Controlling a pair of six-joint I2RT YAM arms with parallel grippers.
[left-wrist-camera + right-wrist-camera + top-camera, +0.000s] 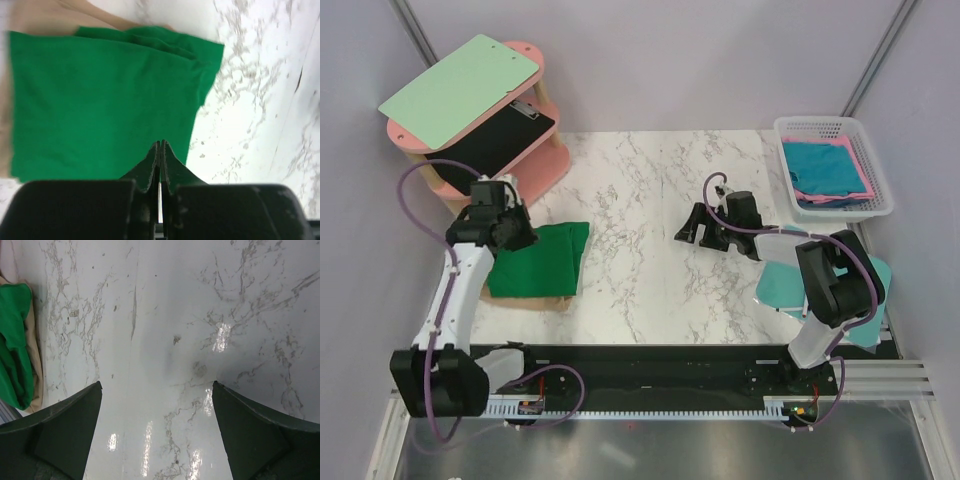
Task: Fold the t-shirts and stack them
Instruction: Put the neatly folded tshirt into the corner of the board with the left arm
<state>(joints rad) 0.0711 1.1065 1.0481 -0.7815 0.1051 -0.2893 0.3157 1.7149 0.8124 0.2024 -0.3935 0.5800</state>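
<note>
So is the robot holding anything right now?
Nothing. The left gripper is shut empty above the green t-shirt; the right gripper is open over the table.

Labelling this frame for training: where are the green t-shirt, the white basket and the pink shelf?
green t-shirt point(545, 262), top view, middle of the folded cloth.
white basket point(818, 122), top view, its far rim.
pink shelf point(552, 168), top view, lower tier's front edge.

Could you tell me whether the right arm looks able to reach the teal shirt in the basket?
Probably yes: the basket is open-topped, the teal shirt lies on top, and the right gripper is open nearby.
</note>
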